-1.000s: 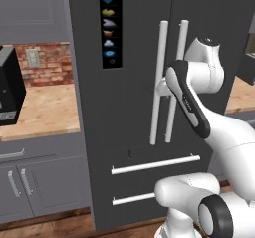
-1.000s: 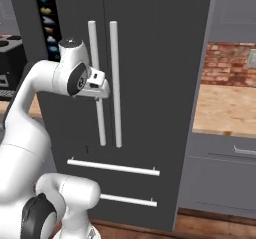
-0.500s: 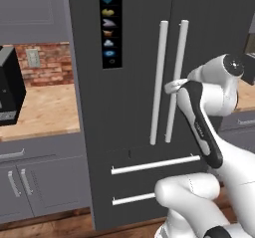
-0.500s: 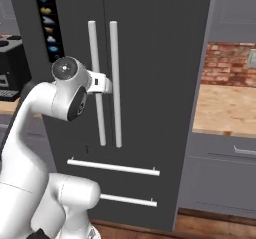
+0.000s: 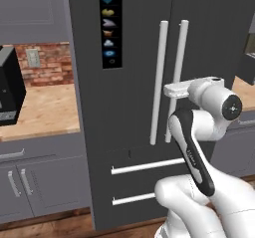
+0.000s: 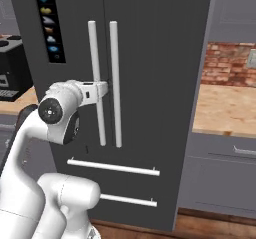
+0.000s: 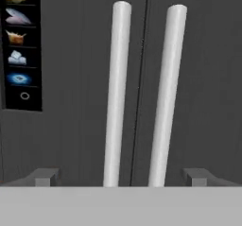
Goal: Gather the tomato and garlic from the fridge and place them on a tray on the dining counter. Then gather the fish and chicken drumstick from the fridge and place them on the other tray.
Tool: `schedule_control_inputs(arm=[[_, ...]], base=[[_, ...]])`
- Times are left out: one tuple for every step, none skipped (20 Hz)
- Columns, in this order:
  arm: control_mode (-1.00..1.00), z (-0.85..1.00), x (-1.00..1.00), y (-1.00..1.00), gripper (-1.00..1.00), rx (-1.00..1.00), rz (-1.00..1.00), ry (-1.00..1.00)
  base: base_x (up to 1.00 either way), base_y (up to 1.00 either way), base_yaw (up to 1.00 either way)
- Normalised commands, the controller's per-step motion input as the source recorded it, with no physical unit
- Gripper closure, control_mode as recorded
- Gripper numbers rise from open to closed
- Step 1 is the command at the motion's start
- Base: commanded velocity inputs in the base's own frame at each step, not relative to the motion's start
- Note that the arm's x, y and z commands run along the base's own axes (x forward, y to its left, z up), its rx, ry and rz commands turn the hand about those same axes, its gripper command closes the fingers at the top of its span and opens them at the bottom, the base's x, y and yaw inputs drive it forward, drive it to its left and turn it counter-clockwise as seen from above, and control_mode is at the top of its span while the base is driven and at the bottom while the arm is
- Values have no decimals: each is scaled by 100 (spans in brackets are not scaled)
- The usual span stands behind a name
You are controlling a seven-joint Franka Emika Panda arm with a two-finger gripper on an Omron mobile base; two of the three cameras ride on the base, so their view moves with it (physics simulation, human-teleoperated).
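Pincer (image 7: pixel 121 178) spread wide, facing both fridge handles (image 7: pixel 116 92); closing from here risks straddling both bars at twelve o'clock, jamming doors.

One fridge (image 5: pixel 134 107), two vertical door handles (image 7: pixel 116 92), two horizontal drawer handles (image 6: pixel 113 167). One icon panel (image 5: pixel 110 25), eight icons. One coffee machine (image 5: pixel 10 92).
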Motion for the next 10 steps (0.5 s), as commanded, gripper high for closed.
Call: schedule_control_inputs(arm=[[-100, 27, 0, 21, -100, 0, -14, -41], [-100, 40, 0, 26, -100, 0, -12, -46], [-100, 42, 0, 30, -100, 0, -11, -47], [-100, 35, 0, 31, -100, 0, -10, -44], [-100, 30, 0, 41, -100, 0, -7, -42], [-100, 14, 0, 26, -100, 5, -1, -27], [-100, 12, 0, 11, -100, 8, 0, -26], [-100, 7, 0, 12, -100, 7, 0, -25], [-100, 0, 15, 16, -100, 5, 0, -17], [-100, 0, 30, 16, -100, 3, 0, -11]], base=[[0, 0, 0], [0, 0, 0], [0, 0, 0], [0, 0, 0], [0, 0, 0], [0, 0, 0], [0, 0, 0], [0, 0, 0], [0, 0, 0], [0, 0, 0]])
